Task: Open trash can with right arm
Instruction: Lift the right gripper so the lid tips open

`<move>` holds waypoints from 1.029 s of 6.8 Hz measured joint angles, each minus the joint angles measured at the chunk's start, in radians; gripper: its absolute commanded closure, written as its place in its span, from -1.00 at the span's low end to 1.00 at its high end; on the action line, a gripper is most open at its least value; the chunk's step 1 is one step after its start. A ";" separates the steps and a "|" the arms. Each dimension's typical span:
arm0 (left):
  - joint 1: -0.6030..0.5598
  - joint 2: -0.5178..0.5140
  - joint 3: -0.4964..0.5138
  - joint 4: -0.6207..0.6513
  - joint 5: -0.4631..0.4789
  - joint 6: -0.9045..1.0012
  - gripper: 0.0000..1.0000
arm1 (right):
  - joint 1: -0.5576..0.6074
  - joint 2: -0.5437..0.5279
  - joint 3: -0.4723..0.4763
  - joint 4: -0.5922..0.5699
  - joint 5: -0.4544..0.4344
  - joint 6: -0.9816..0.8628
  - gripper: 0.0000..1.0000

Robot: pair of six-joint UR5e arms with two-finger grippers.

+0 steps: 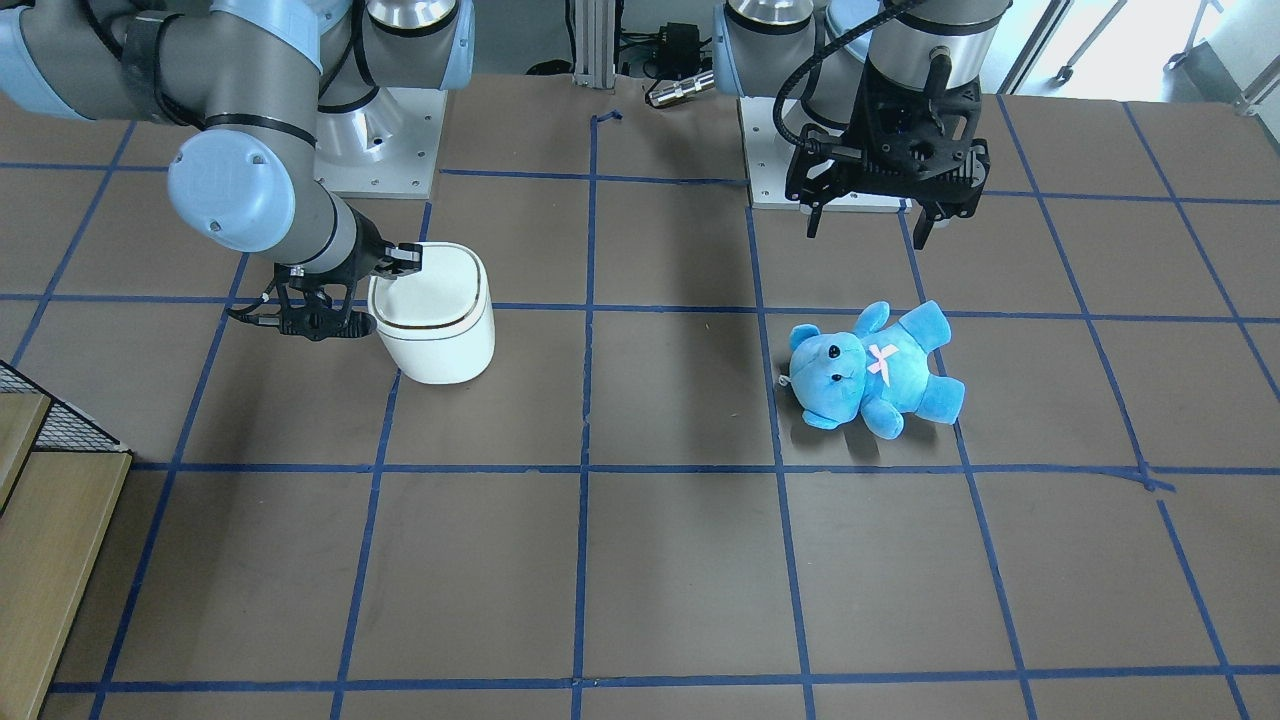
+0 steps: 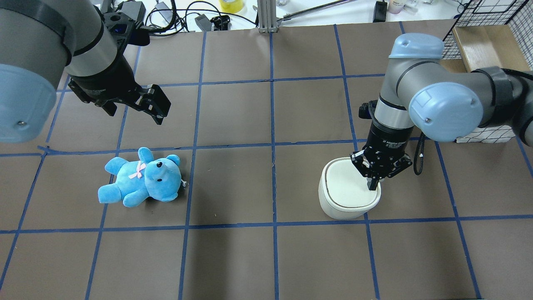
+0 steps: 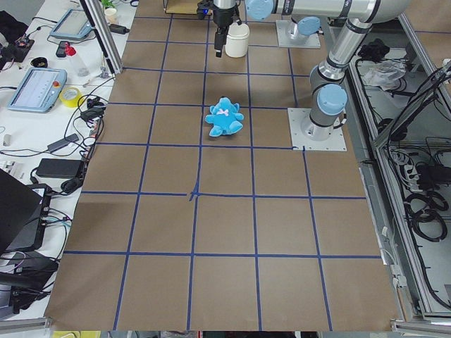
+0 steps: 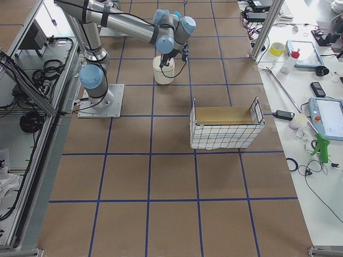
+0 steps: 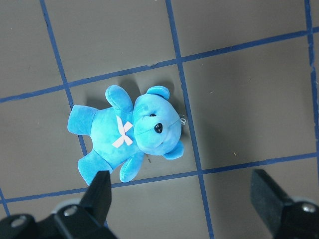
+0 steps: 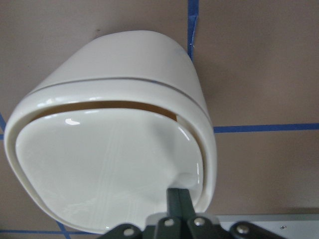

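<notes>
The white trash can (image 2: 347, 200) stands on the right half of the table; it also shows in the front view (image 1: 440, 345) and the right wrist view (image 6: 124, 79). My right gripper (image 2: 372, 185) is shut, its fingertips together and pressing on the lid near the rim, as the right wrist view (image 6: 178, 196) shows. The lid (image 6: 104, 169) is tipped, with a thin gap along its far edge. My left gripper (image 2: 135, 109) is open and empty, hovering above the blue teddy bear (image 2: 141, 177), which lies on the table below it (image 5: 129, 134).
A wire basket with a wooden lining (image 2: 483, 37) stands at the table's far right, beyond the right arm. Blue tape lines divide the brown table (image 2: 270, 258) into squares. Cables and tools lie along the far edge.
</notes>
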 measured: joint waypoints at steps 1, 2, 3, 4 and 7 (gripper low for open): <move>0.000 0.000 0.000 0.000 0.000 0.000 -1.00 | 0.000 0.000 0.002 -0.002 0.008 0.001 1.00; 0.000 0.000 0.000 0.000 0.000 0.000 -1.00 | 0.000 0.000 0.003 -0.005 0.011 0.001 1.00; 0.000 0.000 0.000 0.000 0.000 0.000 -1.00 | 0.000 0.000 -0.002 -0.006 0.009 0.001 1.00; 0.000 0.000 0.000 0.000 0.000 0.000 -1.00 | -0.001 -0.005 -0.017 -0.001 0.003 0.003 0.40; 0.000 0.000 0.000 0.000 0.000 0.000 -1.00 | -0.008 -0.039 -0.179 0.094 -0.013 0.027 -0.99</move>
